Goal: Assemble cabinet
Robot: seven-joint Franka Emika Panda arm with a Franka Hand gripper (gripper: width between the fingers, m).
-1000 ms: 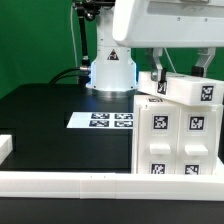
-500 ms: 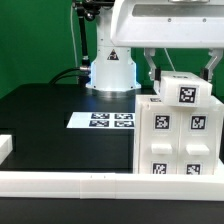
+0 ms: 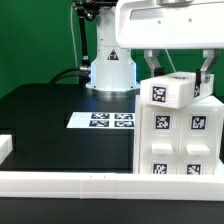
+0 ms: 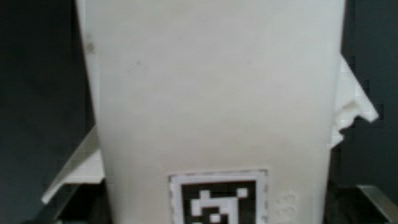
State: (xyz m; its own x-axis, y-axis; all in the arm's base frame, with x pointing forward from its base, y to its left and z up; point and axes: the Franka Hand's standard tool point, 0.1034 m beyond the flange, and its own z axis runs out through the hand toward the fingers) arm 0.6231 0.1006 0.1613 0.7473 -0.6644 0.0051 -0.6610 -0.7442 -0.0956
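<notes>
Compared with a second ago, the small white block [image 3: 169,91] sits more tilted above the cabinet [image 3: 178,135], which stands on the black bench [image 3: 60,125] by the white rail [image 3: 100,182]. Hand [image 3: 176,68] grips the block between wide-set fingers.

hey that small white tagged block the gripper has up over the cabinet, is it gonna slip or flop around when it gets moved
The small white block looks like a rigid box with flat faces, so flopping seems unlikely. The gripper spans it with the jaws wide; its smooth-looking sides might let it slip or twist. It already sits tilted above the cabinet.
</notes>
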